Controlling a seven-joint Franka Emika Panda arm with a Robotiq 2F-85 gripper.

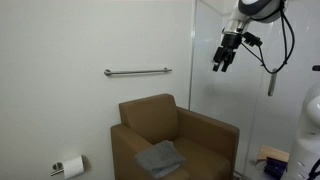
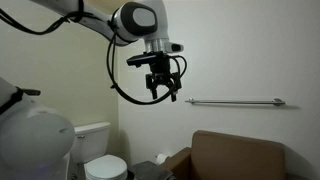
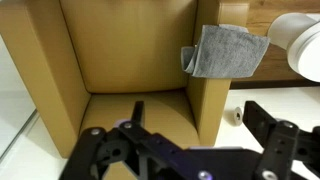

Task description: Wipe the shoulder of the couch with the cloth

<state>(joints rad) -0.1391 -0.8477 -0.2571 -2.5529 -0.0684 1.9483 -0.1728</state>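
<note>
The tan-brown couch (image 1: 185, 135) stands against the white wall, and its back shows low in an exterior view (image 2: 240, 155). The grey cloth (image 1: 160, 157) lies crumpled over the couch's armrest. In the wrist view the cloth (image 3: 225, 50) shows at the upper right over a tan panel of the couch (image 3: 130, 45). My gripper (image 1: 224, 58) hangs high in the air, above and to one side of the couch and far from the cloth. Its fingers are spread wide with nothing between them in both exterior views (image 2: 162, 90) and in the wrist view (image 3: 195, 108).
A metal grab bar (image 1: 137, 72) (image 2: 235, 102) runs along the wall above the couch. A toilet paper roll (image 1: 72, 166) (image 3: 238, 115) hangs low on the wall. A white toilet (image 2: 100, 150) stands beside the couch. The white robot base (image 1: 310, 125) is close by.
</note>
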